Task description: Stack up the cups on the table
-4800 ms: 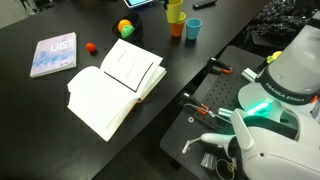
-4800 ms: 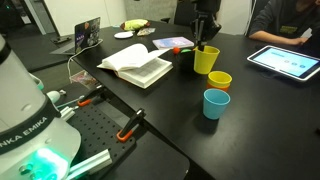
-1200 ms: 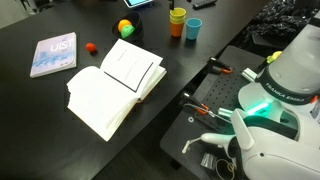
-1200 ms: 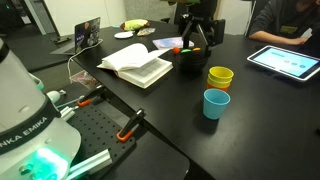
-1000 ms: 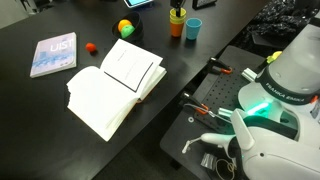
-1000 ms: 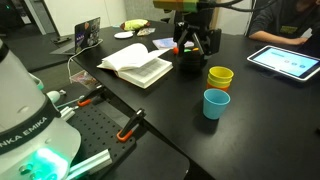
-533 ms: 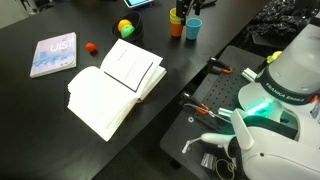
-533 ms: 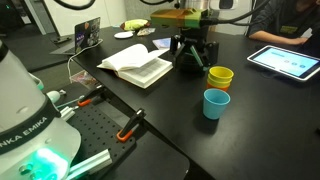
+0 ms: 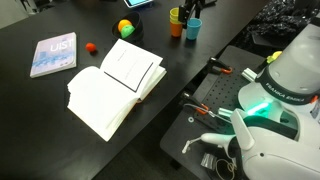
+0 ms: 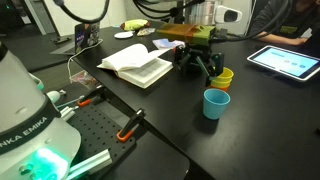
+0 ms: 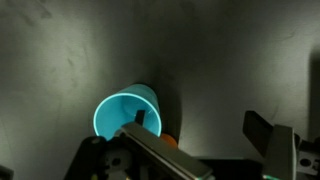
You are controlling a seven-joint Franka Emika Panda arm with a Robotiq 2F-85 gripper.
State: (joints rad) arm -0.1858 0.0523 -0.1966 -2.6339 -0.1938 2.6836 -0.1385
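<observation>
While hovering over the table point(image 10: 268, 112) | jaws wide apart, empty | light blue cup point(image 11: 120, 108) below

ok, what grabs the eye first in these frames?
The big open book lies spread at the middle of the black table. Past it the open pincer hangs low right by the yellow cup, while the light blue cup stands close beside that cup. The wrist view looks down into the light blue cup, its bright rim standing out against the dark tabletop.
</observation>
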